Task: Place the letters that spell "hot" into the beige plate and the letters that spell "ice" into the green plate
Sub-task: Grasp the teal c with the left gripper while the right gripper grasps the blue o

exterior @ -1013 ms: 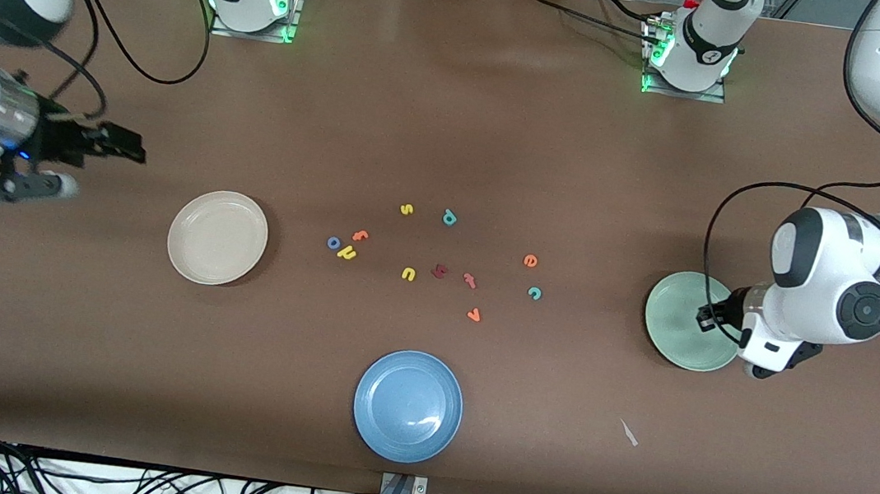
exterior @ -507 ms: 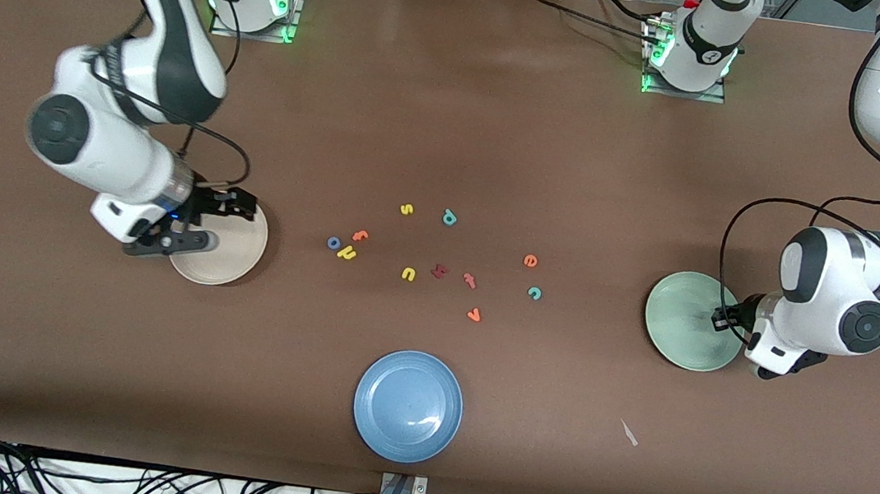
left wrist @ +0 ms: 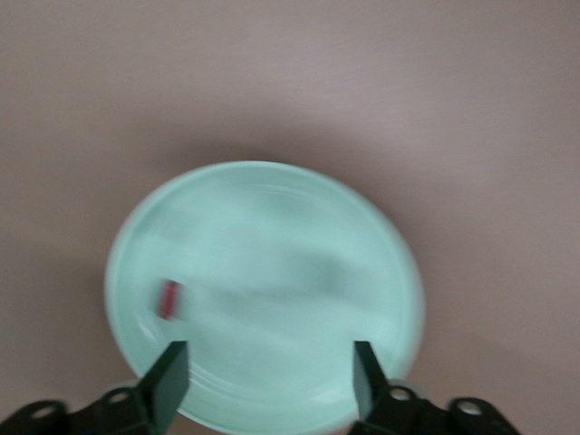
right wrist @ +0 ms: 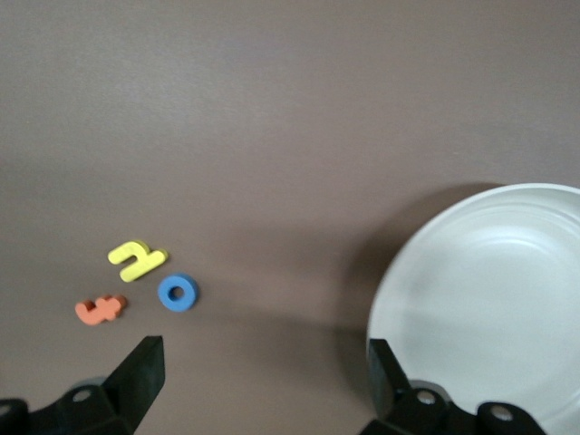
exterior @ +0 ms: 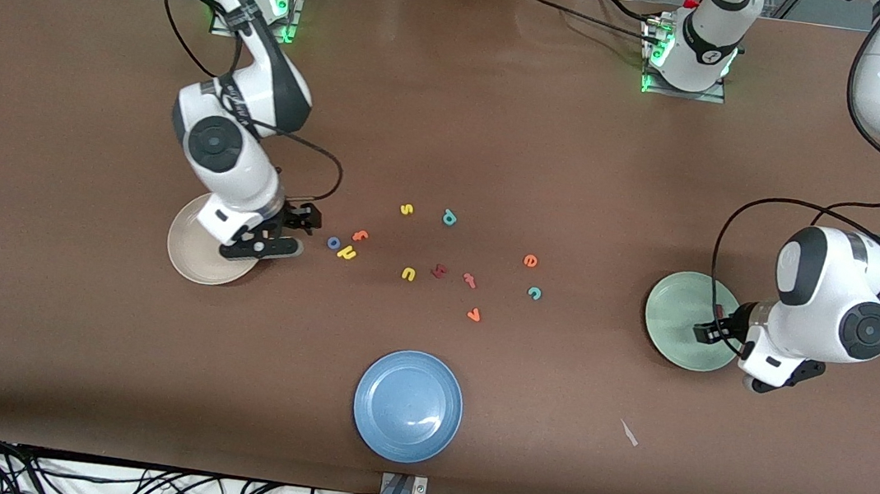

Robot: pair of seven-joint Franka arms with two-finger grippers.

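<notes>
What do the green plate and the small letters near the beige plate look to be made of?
Green plate: likely glazed ceramic or hard plastic, given its smooth, faintly glossy, ringed surface. Yellow h, blue o and orange t: probably foam, being thick, matte and flat-cut.

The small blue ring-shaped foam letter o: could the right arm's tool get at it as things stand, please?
Probably yes. The right tool hangs open just beside the small blue ring-shaped foam letter o, with only bare table between; the yellow foam letter h lies close against it.
</notes>
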